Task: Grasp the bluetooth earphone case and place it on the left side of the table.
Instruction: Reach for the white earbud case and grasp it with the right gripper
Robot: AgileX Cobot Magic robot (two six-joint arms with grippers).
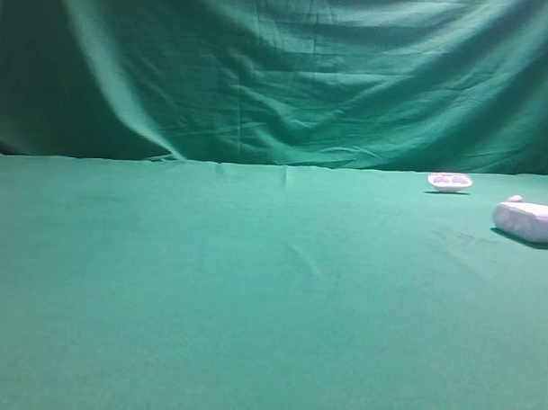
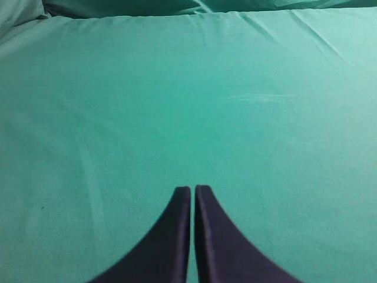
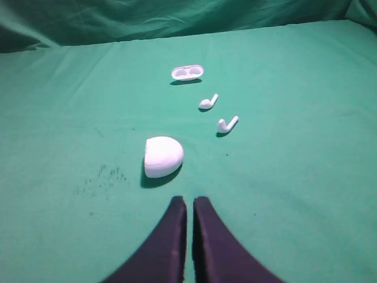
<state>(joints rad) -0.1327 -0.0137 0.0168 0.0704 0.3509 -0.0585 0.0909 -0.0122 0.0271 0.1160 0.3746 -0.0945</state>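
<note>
Open green cloth across most of the table; white pieces gathered at the right

The table (image 1: 208, 293) lies bare across its left and middle in the high view, and bare under the left gripper (image 2: 192, 190); on the right, the bluetooth earphone case (image 3: 162, 156) sits just ahead of the right gripper (image 3: 189, 201), slightly left of its line; beyond it two loose earbuds (image 3: 208, 102) (image 3: 227, 124) and a shallow white dish-like piece (image 3: 187, 72) lie apart from one another, with cloth between; the draped backdrop (image 1: 279, 70) closes the far edge.
</note>
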